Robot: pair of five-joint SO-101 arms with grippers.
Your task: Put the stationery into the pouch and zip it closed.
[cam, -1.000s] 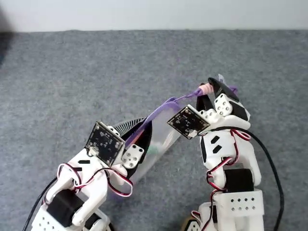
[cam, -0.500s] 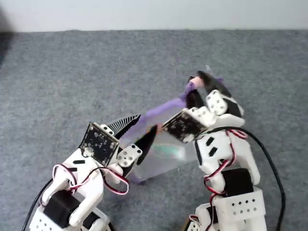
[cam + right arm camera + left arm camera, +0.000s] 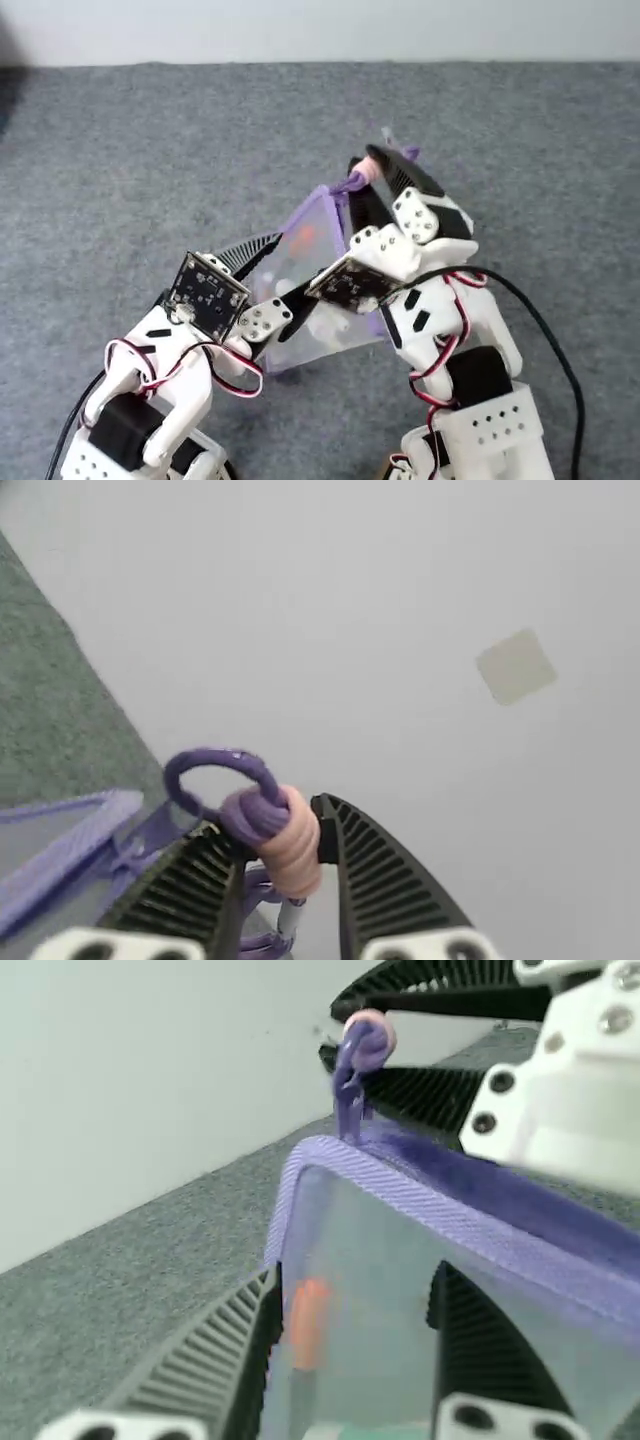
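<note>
The translucent pouch (image 3: 318,225) with purple zip trim stands up off the grey carpet between both arms. My left gripper (image 3: 278,272) is open around the pouch's near end; in the left wrist view its fingers (image 3: 245,1350) sit either side of the pouch (image 3: 390,1260). An orange piece of stationery (image 3: 308,1320) and something green show inside through the wall. My right gripper (image 3: 285,830) is shut on the pink and purple zipper pull (image 3: 272,842), held up at the pouch's far end (image 3: 372,166).
Grey carpet (image 3: 130,150) covers the table, with open room to the left, right and far side. A pale wall (image 3: 320,30) runs along the back edge. Red, white and black cables hang near both arm bases.
My right gripper has carried the zipper pull left and toward the far side. The purple zip edge went from stretched out to folded, and the pouch now stands more upright.
</note>
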